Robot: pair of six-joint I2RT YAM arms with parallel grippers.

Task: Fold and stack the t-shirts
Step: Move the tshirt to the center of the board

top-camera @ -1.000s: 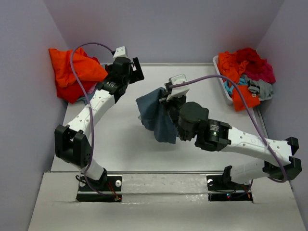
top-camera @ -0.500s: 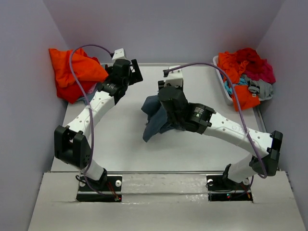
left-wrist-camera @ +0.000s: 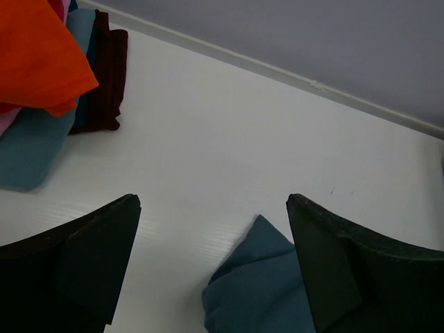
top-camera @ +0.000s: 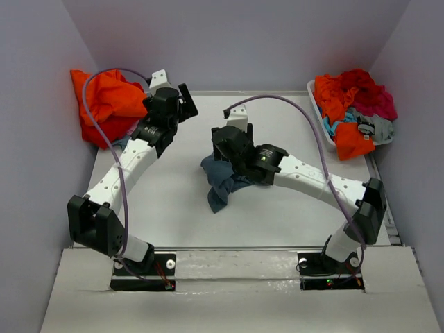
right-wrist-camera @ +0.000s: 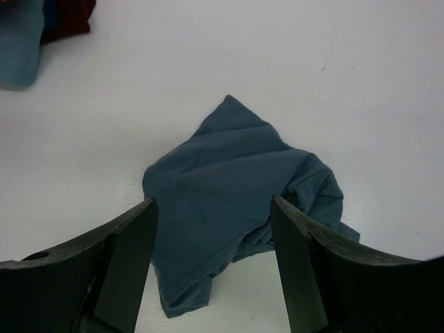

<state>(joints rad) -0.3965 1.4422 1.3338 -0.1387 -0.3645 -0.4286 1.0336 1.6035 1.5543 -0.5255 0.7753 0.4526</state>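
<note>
Slate-blue t-shirt (top-camera: 223,182) is lying crumpled in the middle of the table (top-camera: 173,215). Right claw (right-wrist-camera: 214,202) is coming down towards it, jaws standing wide apart, gripping nothing. Left claw (left-wrist-camera: 213,199) is gaping fully, empty, far left near the orange t-shirt (top-camera: 104,104). Heap of t-shirts (top-camera: 354,104) is sitting far right.

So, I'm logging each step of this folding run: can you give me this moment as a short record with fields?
shirt in work: crumpled dark slate-blue cloth t-shirt, lying unfolded on the white table
right gripper: open, above that shirt, not gripping it
left gripper: open, empty, over the table's far left part
far-left pile: bright orange cloth shirt on top
white bin: far right, holds a heap of mixed-coloured shirts
</note>
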